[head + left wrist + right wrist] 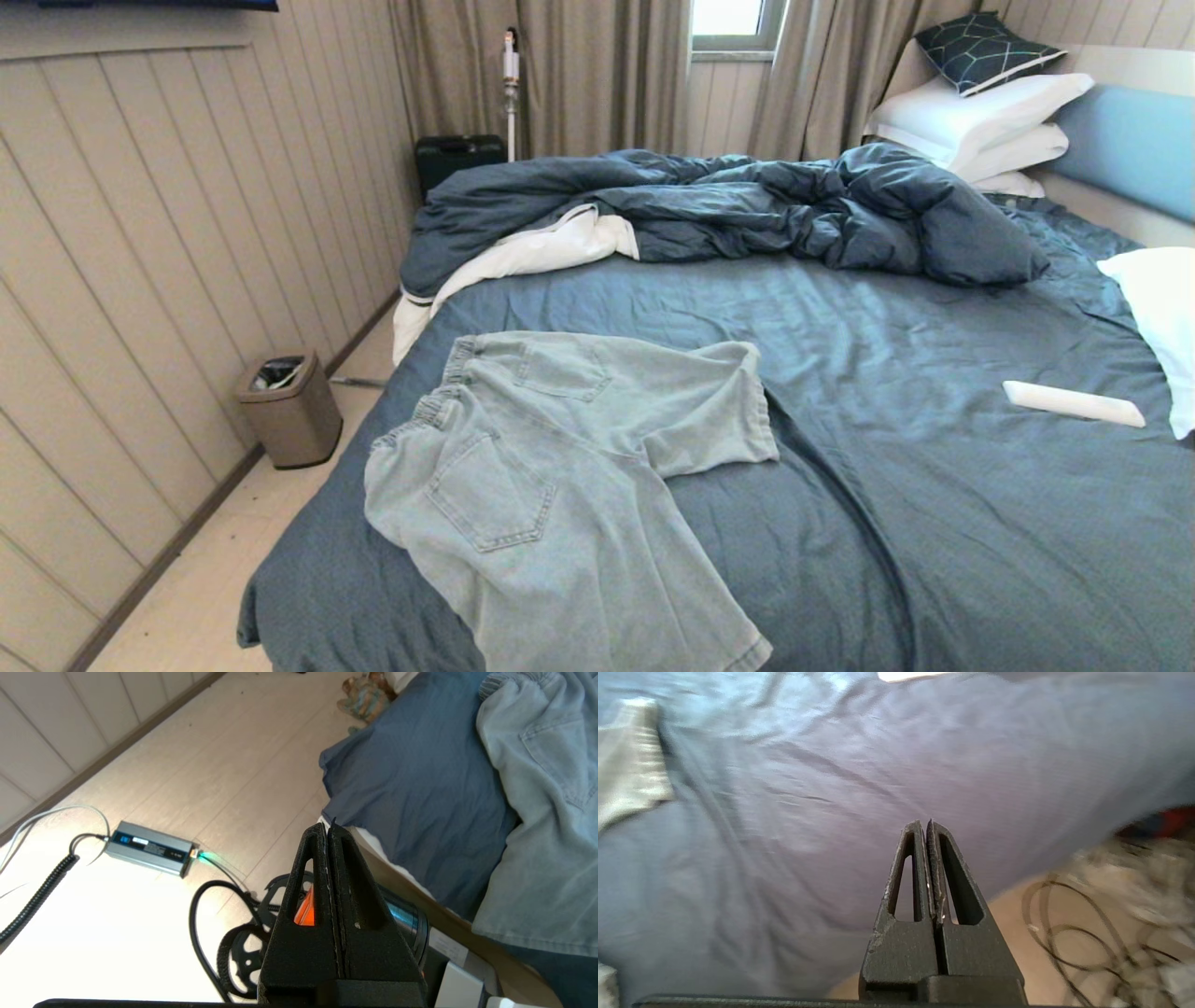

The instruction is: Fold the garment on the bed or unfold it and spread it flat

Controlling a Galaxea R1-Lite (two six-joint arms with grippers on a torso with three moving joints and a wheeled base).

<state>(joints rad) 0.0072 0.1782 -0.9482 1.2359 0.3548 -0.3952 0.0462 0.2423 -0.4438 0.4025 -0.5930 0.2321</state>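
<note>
**Shorts lie spread, both grippers empty**

Nearest me, my left gripper [328, 830] hangs off the bed's corner over the floor, fingers pressed together on nothing. My right gripper [925, 826] hovers at the near edge of the bed [934, 523], fingers likewise pressed together and empty. I see the shorts [551, 467] lying back-side up on the sheet near the bed's left front, one leg reaching the near edge. Farther off sit a white remote [1074, 403], then the rumpled duvet [747, 210] and pillows [980, 117].

we see a rumpled dark duvet [747, 210] at upper centre, white pillows [980, 121] upper right, a bin [289, 411] at left.
</note>
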